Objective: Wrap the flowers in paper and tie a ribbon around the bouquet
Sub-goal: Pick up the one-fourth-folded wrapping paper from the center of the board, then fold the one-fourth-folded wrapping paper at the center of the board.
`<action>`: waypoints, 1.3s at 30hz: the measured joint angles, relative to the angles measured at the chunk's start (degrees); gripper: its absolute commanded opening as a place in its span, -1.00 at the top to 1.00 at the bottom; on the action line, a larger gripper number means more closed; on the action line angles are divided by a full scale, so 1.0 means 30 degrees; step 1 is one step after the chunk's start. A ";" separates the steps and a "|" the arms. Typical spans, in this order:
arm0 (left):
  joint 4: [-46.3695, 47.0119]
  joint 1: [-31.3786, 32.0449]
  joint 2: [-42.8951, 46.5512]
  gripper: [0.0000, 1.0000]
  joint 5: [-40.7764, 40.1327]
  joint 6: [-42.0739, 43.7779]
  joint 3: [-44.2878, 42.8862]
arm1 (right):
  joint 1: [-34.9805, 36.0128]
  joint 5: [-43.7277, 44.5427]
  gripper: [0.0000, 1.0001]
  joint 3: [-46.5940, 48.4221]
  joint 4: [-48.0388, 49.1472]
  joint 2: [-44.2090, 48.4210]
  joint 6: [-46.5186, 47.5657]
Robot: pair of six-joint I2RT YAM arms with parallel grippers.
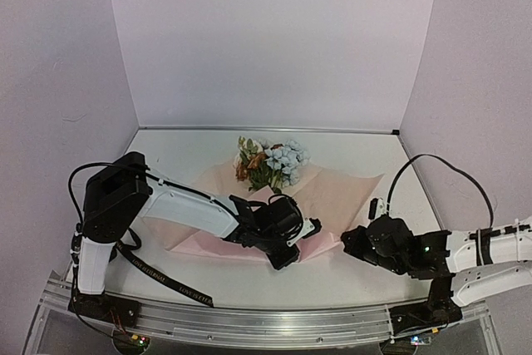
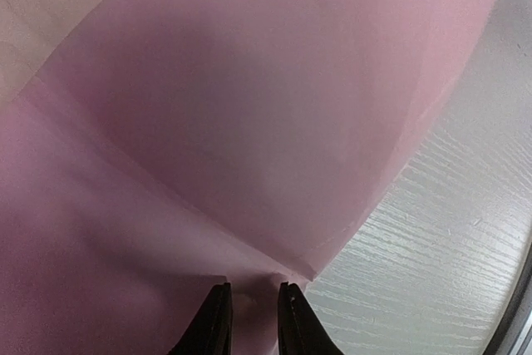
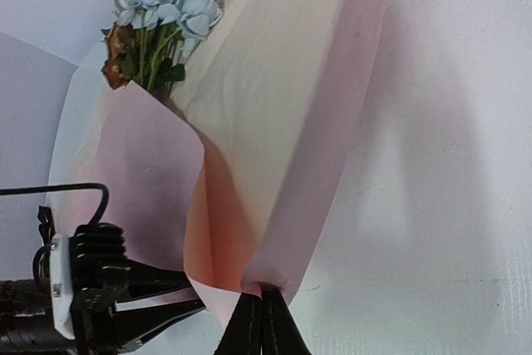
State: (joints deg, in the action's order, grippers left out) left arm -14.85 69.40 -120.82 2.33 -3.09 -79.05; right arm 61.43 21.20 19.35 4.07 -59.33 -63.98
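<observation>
Showing the white table carrying the pale pink paper, spread across its middle with one flap curling over the stems. The left arm is reaching to the sheet's near edge, the left jaws standing narrowly parted at a fold; whether they are pinching cannot be told. The right jaws are clenching the paper's near right edge. The flowers are lying at the paper's far end. The ribbon is trailing beside the left base.

Lab booth, white walls, aluminium rail
</observation>
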 measured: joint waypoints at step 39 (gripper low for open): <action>0.1026 -0.0792 1.1956 0.60 0.1427 -0.7032 1.2212 | 0.0832 0.1763 1.00 0.3616 -1.2325 0.4350 0.8130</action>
State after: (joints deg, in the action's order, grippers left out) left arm -11.77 67.02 -84.95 6.61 -24.19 -42.42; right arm 63.92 26.49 30.20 -32.91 -46.28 -39.59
